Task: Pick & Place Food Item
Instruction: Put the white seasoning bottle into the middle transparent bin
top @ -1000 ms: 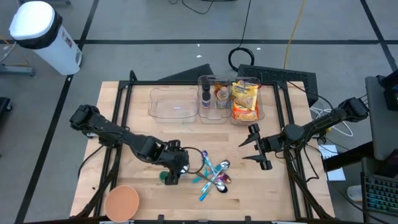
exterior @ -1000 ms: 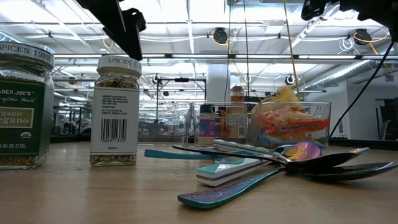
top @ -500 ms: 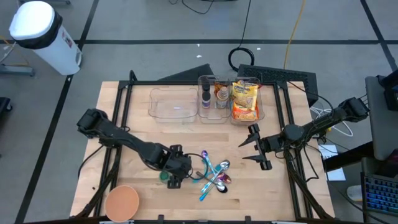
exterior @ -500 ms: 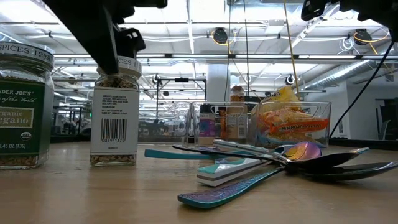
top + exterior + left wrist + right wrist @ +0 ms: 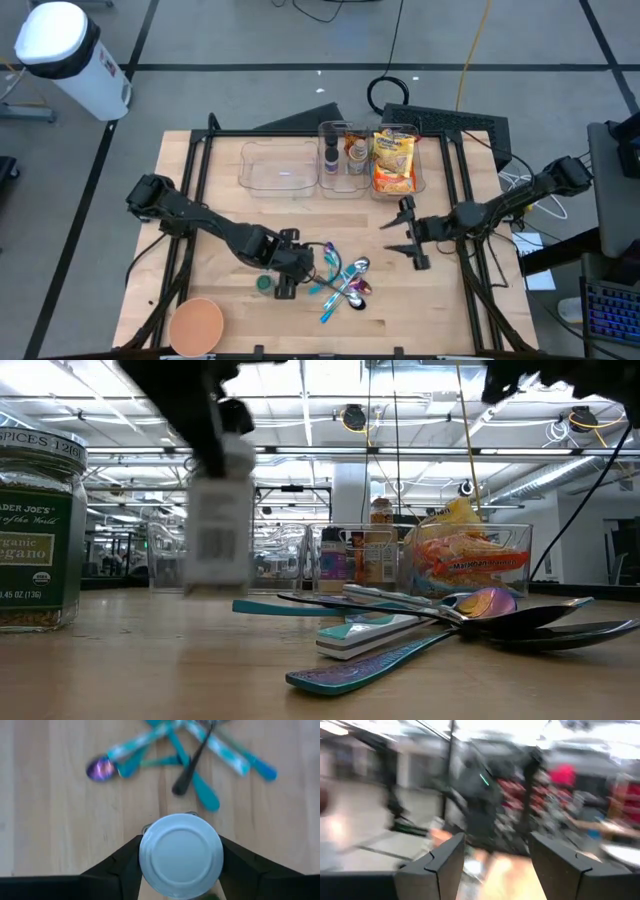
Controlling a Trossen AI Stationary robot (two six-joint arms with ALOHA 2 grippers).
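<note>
My left gripper is shut on a white-lidded spice jar, whose round lid fills the left wrist view. A green-lidded oregano jar stands on its base just left of it and shows large at the near left of the low view. My right gripper hangs open and empty to the right of the spoons, in front of the bin with the snack bag. My left gripper pinches the spice jar at its top, by the rim of the white lid, one finger on either side. The fingers come from above, pointing down. The jar hangs upright below them, its base a little clear of the table.
A heap of teal and purple spoons lies right of the left gripper. At the far edge stand an empty clear bin, a bin with small bottles and the snack bin. An orange bowl sits at the near left corner.
My left gripper has come down over the white-lidded spice jar, taken hold of its top, and lifted it a little off the table and toward the table's right, away from the oregano jar, which has stayed in place.
</note>
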